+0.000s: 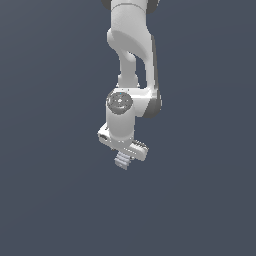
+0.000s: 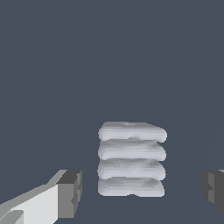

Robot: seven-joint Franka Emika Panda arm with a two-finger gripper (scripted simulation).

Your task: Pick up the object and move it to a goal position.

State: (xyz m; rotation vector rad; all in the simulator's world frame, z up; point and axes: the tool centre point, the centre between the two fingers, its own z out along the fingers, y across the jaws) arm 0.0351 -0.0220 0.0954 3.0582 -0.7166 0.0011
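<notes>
The object (image 1: 123, 161) is a tiny pale grey ridged block on the dark grey floor. In the exterior view it sits just under the white hand of the arm. My gripper (image 1: 126, 156) hangs right over it. In the wrist view the object (image 2: 131, 159) shows as a stack of stepped ridges between my two fingers. The gripper (image 2: 141, 192) is open. One dark fingertip (image 2: 71, 193) and the other (image 2: 213, 190) stand on either side of the block, with a gap on each side. Neither pad touches it.
The white arm (image 1: 131, 45) comes down from the top of the exterior view. All around is plain dark grey floor (image 1: 50, 200). No goal marker shows.
</notes>
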